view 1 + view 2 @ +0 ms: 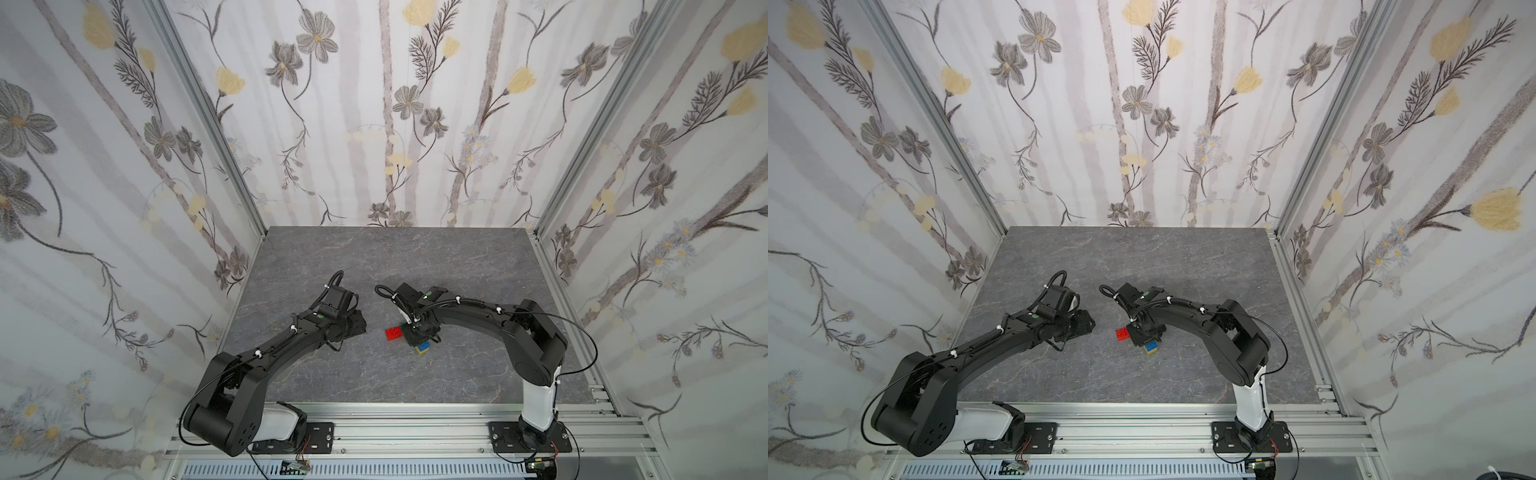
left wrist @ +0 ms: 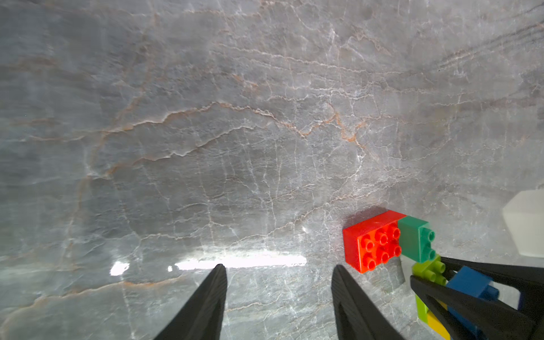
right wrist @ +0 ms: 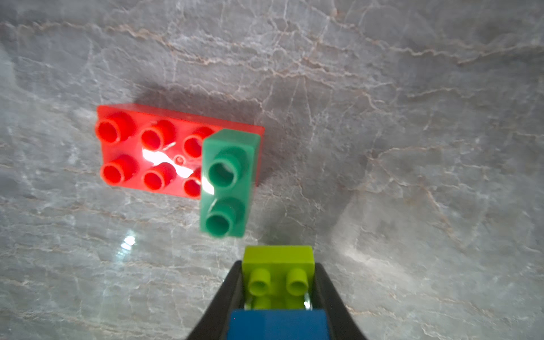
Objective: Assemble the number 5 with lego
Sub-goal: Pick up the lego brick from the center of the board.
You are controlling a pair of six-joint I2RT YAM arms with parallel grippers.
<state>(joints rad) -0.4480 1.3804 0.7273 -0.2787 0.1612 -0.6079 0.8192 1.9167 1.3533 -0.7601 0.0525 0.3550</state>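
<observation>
Grey veined marble tabletop [image 1: 332,257] lies inside flowered curtain walls [image 1: 374,104], and on it you have most of the number 5 [image 2: 424,265] already put together.

Your right gripper [image 3: 278,282] clasps the lime-green brick [image 3: 278,265], its jaws pressed against both sides, with the blue brick [image 3: 278,323] stacked on it. From the left wrist view a yellow brick [image 2: 437,323] sits under that stack, and the dark green brick [image 2: 415,238] sits on the red brick, apart from the lime-green one. So the five colours are still in two pieces; whether every stud is fully seated you cannot tell from these views.

Your left gripper [image 2: 279,276] hangs over bare marble beside the red brick, jaws apart and holding nothing.

What seems left, by my reading: join the held piece to the red and dark green one, let go, and leave the figure resting on the table.
</observation>
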